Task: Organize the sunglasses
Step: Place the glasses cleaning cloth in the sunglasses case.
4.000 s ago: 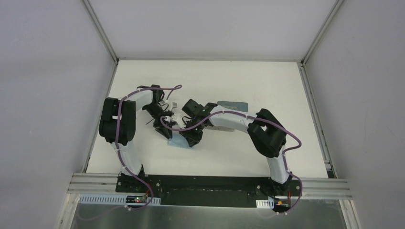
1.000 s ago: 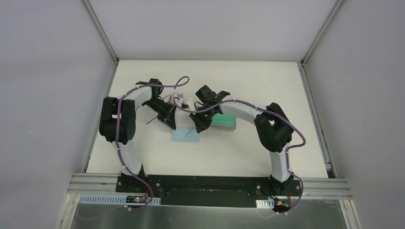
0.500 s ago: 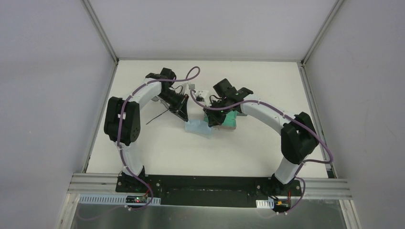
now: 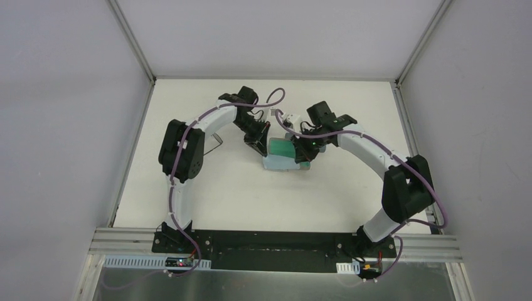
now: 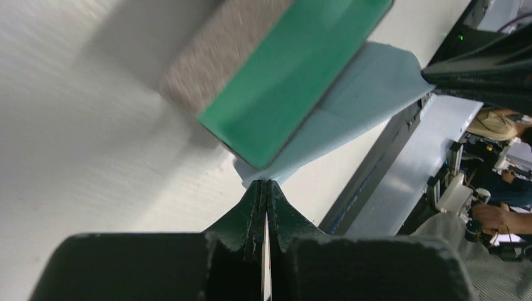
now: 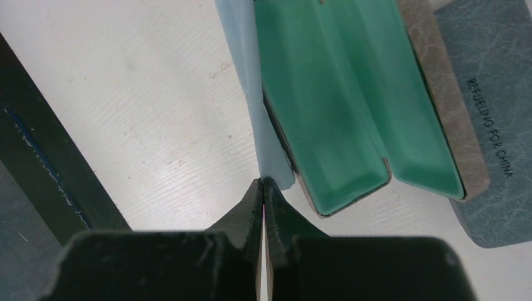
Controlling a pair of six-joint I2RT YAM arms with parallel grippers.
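Sunglasses point(image 4: 217, 140) lie left of the left claw point(image 5: 265, 183), the nearer one, which like the right claw point(image 6: 263, 180) pinches a corner of the cloth point(image 5: 370, 84).

a robotics lab: a white table point(image 4: 326, 194) boxed in by plain pale panels point(image 4: 63, 125) on aluminium rails point(image 4: 133, 44), a cabled left arm point(image 4: 182, 150) and right arm point(image 4: 376, 150) bolted to a black base plate point(image 4: 270, 244), a seated person point(image 5: 502, 188) among equipment beyond

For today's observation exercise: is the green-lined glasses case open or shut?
Open. The right wrist view shows the glasses case with both green-lined halves laid apart, its inside facing the camera.
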